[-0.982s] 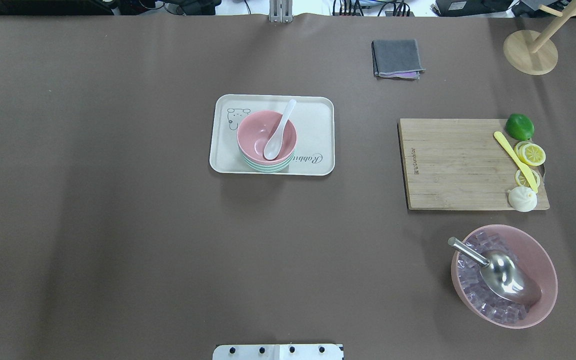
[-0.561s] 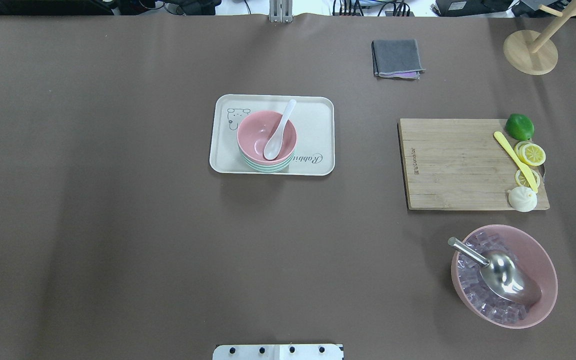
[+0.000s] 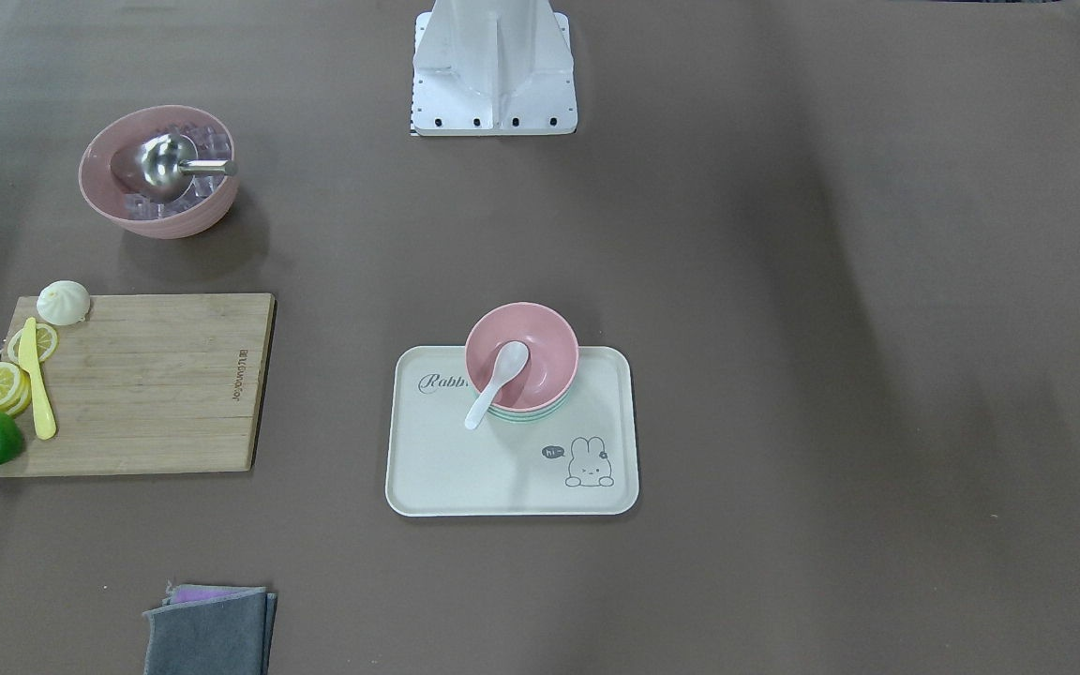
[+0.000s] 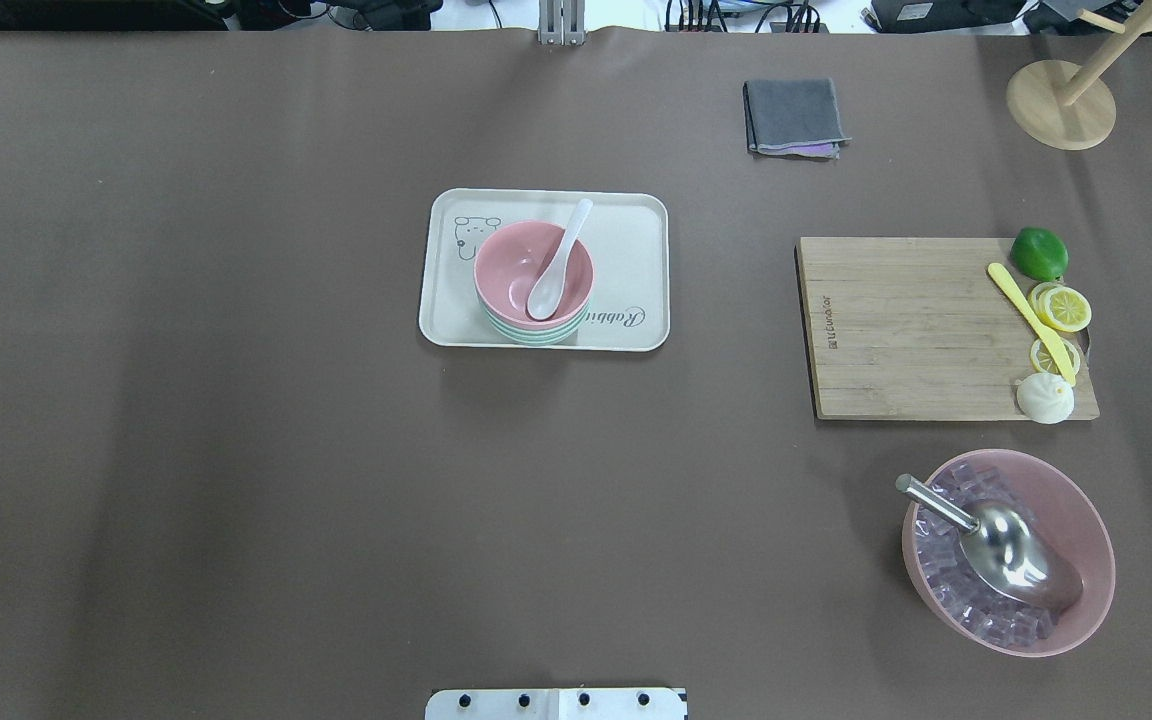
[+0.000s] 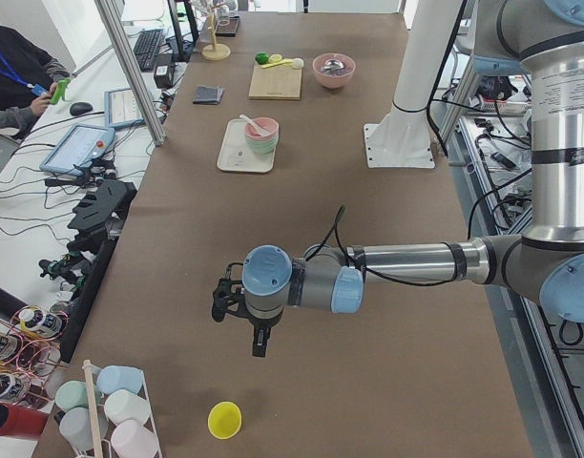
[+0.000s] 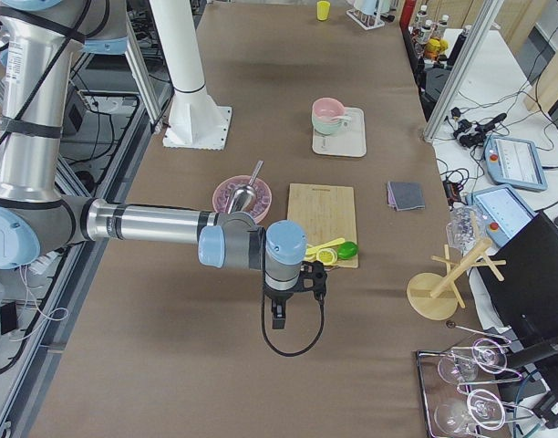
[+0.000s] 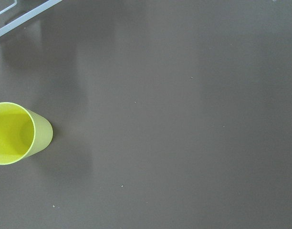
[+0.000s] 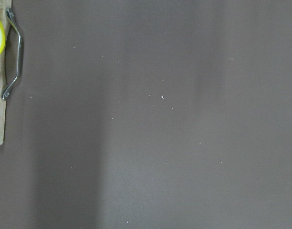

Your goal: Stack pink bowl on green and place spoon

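The pink bowl (image 4: 516, 262) sits nested on the green bowl (image 4: 534, 336), on the cream tray (image 4: 636, 250) at the table's middle. The white spoon (image 4: 556, 262) lies in the pink bowl with its handle over the rim. The stack also shows in the front view: pink bowl (image 3: 545, 352), spoon (image 3: 495, 380), tray (image 3: 502, 478). My left gripper (image 5: 259, 342) hangs over bare table far off at the left end. My right gripper (image 6: 277, 318) hangs over bare table near the cutting board's end. Both show only in the side views, so I cannot tell if they are open or shut.
A wooden cutting board (image 4: 906, 330) holds lemon slices, a lime, a yellow knife and a bun. A large pink bowl of ice (image 4: 1076, 520) holds a metal scoop. A grey cloth (image 4: 794, 116), a wooden stand (image 4: 1061, 100) and a yellow cup (image 7: 17, 132) are also on the table.
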Available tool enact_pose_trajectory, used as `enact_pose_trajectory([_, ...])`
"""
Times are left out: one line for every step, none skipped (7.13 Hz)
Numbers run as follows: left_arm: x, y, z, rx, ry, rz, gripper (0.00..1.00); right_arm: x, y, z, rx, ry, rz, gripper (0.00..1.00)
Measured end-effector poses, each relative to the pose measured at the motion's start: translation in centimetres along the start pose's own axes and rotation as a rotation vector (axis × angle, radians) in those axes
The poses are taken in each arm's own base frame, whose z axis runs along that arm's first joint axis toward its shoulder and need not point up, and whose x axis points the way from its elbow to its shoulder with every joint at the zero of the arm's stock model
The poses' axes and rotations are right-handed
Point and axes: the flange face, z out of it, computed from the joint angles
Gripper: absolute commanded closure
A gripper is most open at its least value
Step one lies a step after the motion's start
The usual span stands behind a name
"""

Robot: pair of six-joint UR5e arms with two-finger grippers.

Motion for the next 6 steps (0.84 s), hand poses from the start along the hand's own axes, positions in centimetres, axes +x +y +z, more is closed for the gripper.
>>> enact_pose_trajectory([-0.08, 0.03, 0.07, -0.001, 0.000, -0.002, 0.02, -0.07, -0.01, -0.05, 0.001, -0.002, -0.001, 0.00])
enact_pose_trajectory([-0.10, 0.03, 0.09, -0.002, 0.000, -0.002, 0.02, -0.17, -0.03, -0.11, 0.003, -0.007, -0.003, 0.00])
enact_pose_trajectory([-0.10, 0.00, 0.09, -0.002, 0.000, -0.002, 0.02, -0.26, -0.05, -0.16, 0.005, -0.011, -0.005, 0.00])
enact_pose_trajectory([-0.21, 0.02, 0.19, -0.004, -0.001, -0.004, 0.02, -0.27, -0.03, -0.15, 0.005, -0.014, -0.005, 0.00])
enact_pose_trajectory([-0.39, 0.09, 0.35, -0.007, -0.001, -0.008, 0.02, -0.26, 0.00, -0.11, 0.004, -0.015, -0.004, 0.00])
enact_pose_trajectory([-0.42, 0.10, 0.38, -0.008, 0.000, -0.008, 0.02, -0.29, -0.01, -0.14, 0.005, -0.016, -0.005, 0.00])
